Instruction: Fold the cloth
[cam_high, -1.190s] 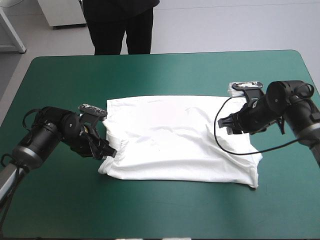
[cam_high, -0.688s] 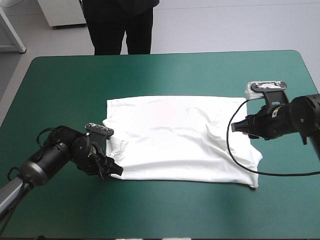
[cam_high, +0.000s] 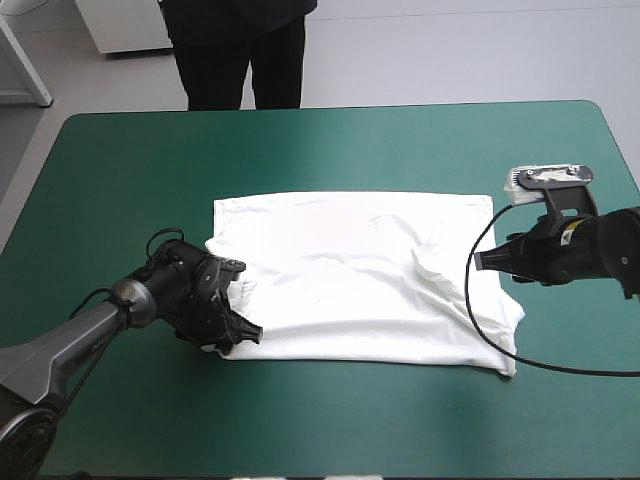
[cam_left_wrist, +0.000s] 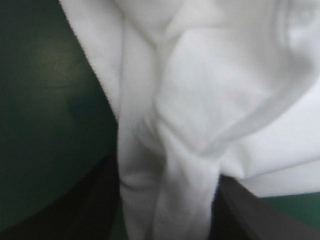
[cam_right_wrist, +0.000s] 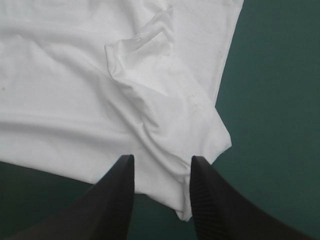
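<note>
The white T-shirt (cam_high: 350, 280) lies spread as a wide rectangle in the middle of the table, with a small raised crease (cam_high: 430, 265) toward its right side. My left gripper (cam_high: 243, 333) is low at the shirt's near-left corner. In the left wrist view it (cam_left_wrist: 166, 170) stands open with a bunched fold of the T-shirt (cam_left_wrist: 210, 75) between its fingers. My right gripper (cam_high: 483, 262) hovers at the shirt's right edge. It (cam_right_wrist: 162, 159) is open, its tips over the shirt's near-right corner (cam_right_wrist: 200, 150), and holds nothing.
Bare teal-green cover (cam_high: 330, 150) surrounds the shirt on all sides, with wide strips at the far edge and the near edge (cam_high: 350, 430). The shirt's right edge lies close under the right arm.
My left gripper has come down onto the shirt's near-left corner. My right gripper has drawn back to the right, off the shirt.
</note>
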